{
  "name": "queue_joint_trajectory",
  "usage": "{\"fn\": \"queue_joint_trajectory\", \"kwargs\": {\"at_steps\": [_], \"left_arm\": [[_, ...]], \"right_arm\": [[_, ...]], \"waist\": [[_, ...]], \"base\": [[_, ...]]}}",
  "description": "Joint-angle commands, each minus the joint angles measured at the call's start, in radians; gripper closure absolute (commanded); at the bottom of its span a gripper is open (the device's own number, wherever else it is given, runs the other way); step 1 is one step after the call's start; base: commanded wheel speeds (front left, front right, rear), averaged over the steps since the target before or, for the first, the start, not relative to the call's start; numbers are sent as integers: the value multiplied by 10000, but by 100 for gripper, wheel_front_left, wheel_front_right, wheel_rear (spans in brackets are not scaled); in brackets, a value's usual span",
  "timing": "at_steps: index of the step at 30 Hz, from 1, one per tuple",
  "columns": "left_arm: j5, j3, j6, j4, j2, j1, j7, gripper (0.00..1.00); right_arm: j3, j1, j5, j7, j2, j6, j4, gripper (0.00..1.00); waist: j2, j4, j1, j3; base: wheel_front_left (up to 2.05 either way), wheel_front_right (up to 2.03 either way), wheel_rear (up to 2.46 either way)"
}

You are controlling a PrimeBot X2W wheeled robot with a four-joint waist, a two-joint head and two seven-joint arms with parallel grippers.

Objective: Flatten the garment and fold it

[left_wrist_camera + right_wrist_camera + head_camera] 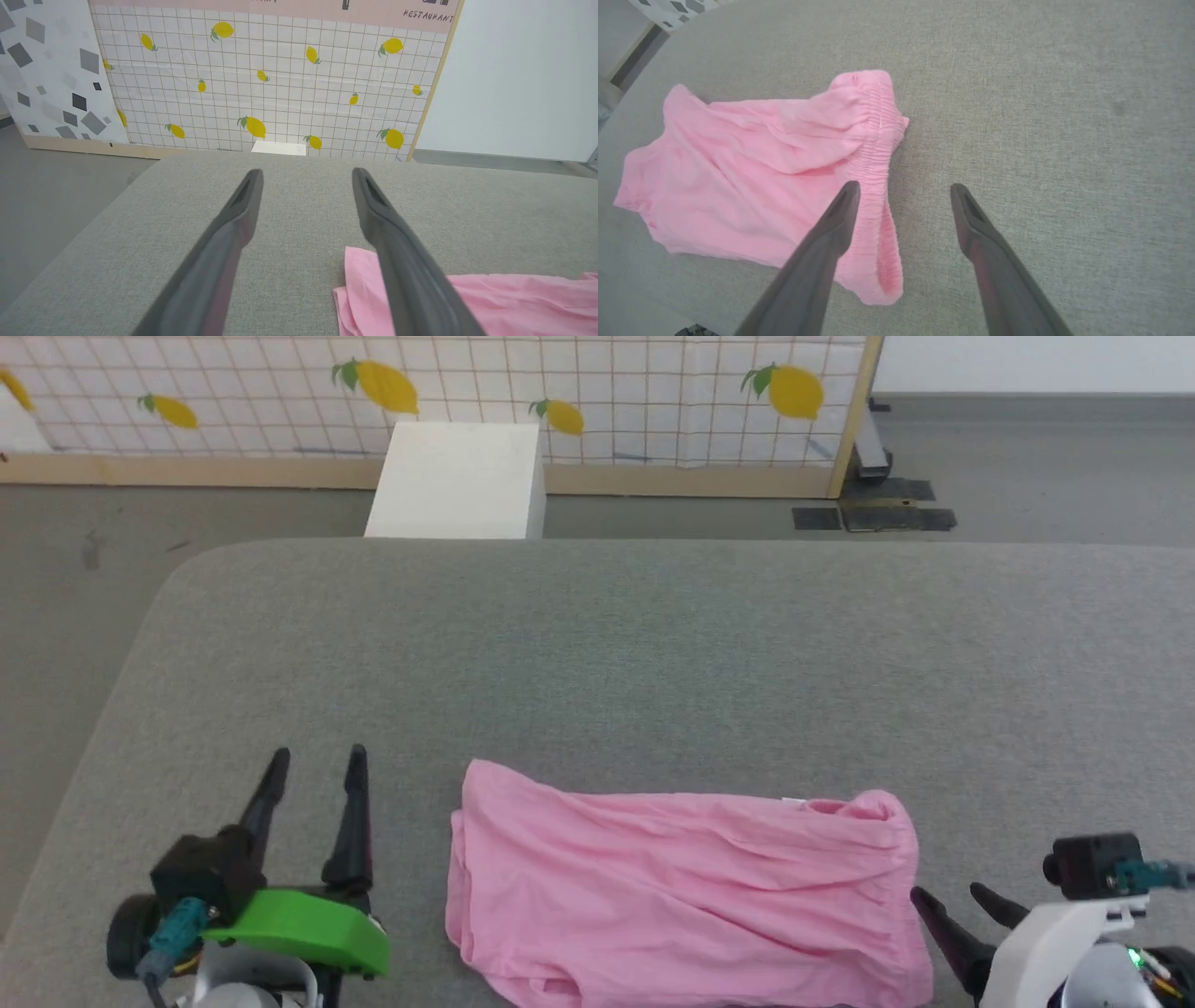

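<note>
The light pink garment point(681, 887) lies folded and wrinkly on the grey padded table point(653, 653), near its front edge. Its gathered elastic waistband point(878, 154) is at the right end. My left gripper point(317, 763) stands open just left of the garment, clear of it, with nothing between its fingers. In the left wrist view the left gripper point(307, 175) hovers over bare table, the garment point(504, 303) at lower right. My right gripper point(948, 894) is open beside the waistband end. In the right wrist view the right gripper point(905, 187) holds nothing, its left finger over the waistband.
A white box point(457, 476) stands on the floor behind the table's far edge. A lemon-print grid partition point(560, 392) runs along the back. Grey floor lies past the table's rounded left corner point(177, 588). Black tape patches point(873, 515) mark the floor at the back right.
</note>
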Motion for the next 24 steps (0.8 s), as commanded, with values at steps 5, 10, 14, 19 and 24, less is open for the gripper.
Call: {"fn": "queue_joint_trajectory", "kwargs": {"at_steps": [5,10,14,19,24], "left_arm": [[709,392,-117,-591,-69,100,-77,0],[1075,499,-298,-814,-312,30,-78,0],[1289,510,-473,-797,-562,-50,-78,0],[1493,540,-678,-703,-859,-85,-79,0],[1610,678,-770,-602,-980,9,-79,0]], "right_arm": [[276,-1011,452,1301,-409,-15,637,0],[738,-1909,739,2122,-528,-15,1465,0],[1244,-2474,972,2544,-441,-15,2346,0],[2060,-2561,1412,2985,-339,-15,3342,55],[2386,-2641,1742,2689,-336,-15,3501,100]], "waist": [[77,603,0,467],[77,916,0,866],[77,1021,0,1132],[77,1122,0,1220],[77,1025,0,1136]], "base": [[0,0,0],[0,0,0],[0,0,0],[0,0,0],[0,0,0]]}}
